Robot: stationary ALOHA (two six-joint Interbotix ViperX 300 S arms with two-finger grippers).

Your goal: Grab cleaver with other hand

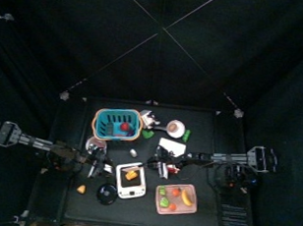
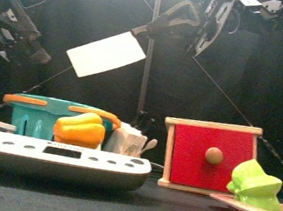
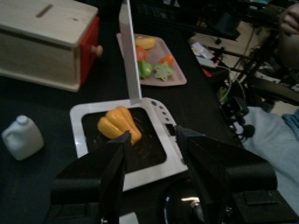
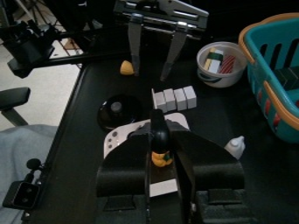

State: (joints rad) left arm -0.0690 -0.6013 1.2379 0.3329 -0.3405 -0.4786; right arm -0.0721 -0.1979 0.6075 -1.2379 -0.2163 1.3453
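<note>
The cleaver (image 2: 108, 54) is gripped by its handle in the right end effector (image 2: 185, 21), raised high above the tabletop (image 2: 156, 206), blade tilted downward. The left end effector (image 3: 149, 144) is spread wide, empty. A yellow pepper (image 2: 80, 128) lies on the white scale near the middle of the table; green and orange pieces sit in the pink tray (image 1: 176, 199) at the near edge.

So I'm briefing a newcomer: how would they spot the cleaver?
Look above the teal basket in the front view. The cleaver hangs there in the air, held by its dark handle in the right tool: the only broad, pale, flat blade off the table.
</note>
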